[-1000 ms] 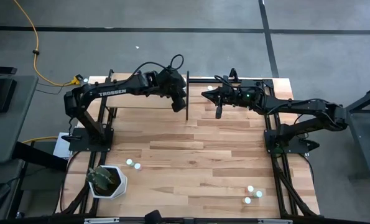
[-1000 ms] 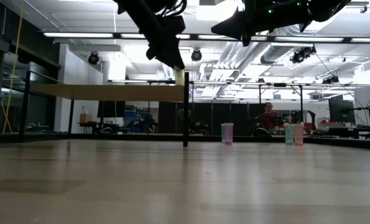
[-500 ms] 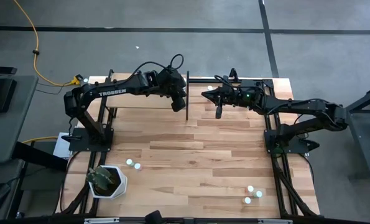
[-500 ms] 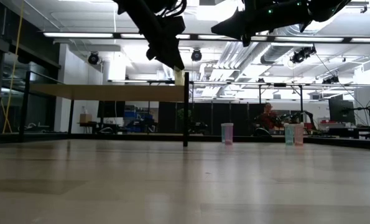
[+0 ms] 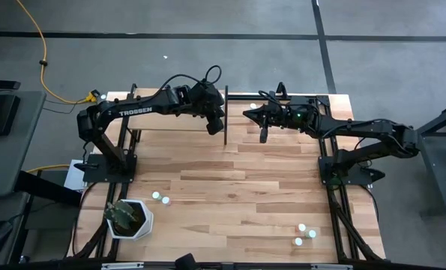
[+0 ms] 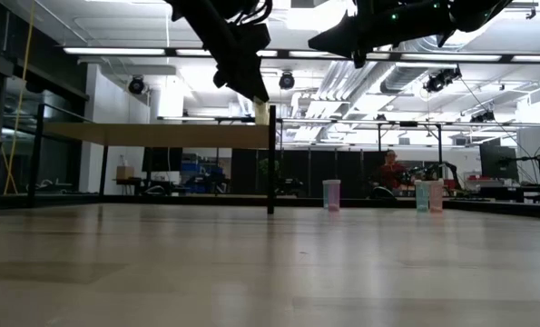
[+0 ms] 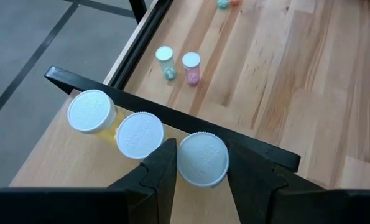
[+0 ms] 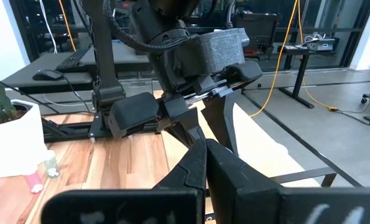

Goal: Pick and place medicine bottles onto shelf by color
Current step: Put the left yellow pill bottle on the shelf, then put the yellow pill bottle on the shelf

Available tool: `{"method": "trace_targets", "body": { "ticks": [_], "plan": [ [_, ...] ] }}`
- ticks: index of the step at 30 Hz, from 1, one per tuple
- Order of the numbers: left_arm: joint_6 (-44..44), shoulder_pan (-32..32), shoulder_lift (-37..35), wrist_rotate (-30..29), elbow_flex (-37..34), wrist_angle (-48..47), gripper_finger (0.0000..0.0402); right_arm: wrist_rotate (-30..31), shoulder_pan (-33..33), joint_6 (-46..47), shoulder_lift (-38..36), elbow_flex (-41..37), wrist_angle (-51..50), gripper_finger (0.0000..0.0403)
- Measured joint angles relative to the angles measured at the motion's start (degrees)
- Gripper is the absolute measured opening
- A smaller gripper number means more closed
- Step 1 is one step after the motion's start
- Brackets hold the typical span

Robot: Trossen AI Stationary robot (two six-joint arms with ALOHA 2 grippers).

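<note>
The shelf is a light-wood board on black posts at the table's far left. Two yellowish medicine bottles with white caps stand on it near its right end. My left gripper slants down over that end, shut on a third white-capped bottle. My right gripper hovers level just right of the shelf's post, shut, with nothing in it. Other bottles stand on the tabletop. My left gripper pinches the bottle's white cap between its two fingers, one on each side. The fingers slant down from the table's left. The bottle is upright by the shelf's right front post; whether its bottom rests on the board, I cannot tell.
A white pot with a green plant stands at the near left corner. Two small bottles stand on the tabletop below the shelf's edge. A black post marks the shelf's right end. A person sits far behind the table.
</note>
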Motion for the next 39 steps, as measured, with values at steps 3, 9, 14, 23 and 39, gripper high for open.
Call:
{"method": "trace_targets", "body": {
  "ticks": [3,9,14,23,39],
  "plan": [
    [0.0,0.0,0.0,0.06,0.0,0.02,0.0116,0.01,-0.01,0.26,0.0,0.0,0.0,0.0],
    [0.0,0.0,0.0,0.07,0.0,0.02,0.0121,0.01,0.0,1.3,0.0,0.0,0.0,0.0],
    [0.0,0.0,0.0,0.07,-0.02,0.02,0.0154,0.0,0.01,1.32,0.0,0.0,0.0,0.0],
    [0.0,0.0,0.0,0.08,-0.02,0.02,0.0202,0.0,0.01,1.32,0.02,0.0,0.0,0.0],
    [-0.07,0.0,-4.79,0.22,-0.07,-0.84,0.0216,-0.01,0.01,1.33,0.02,0.0,0.0,0.0]
  ]
}}
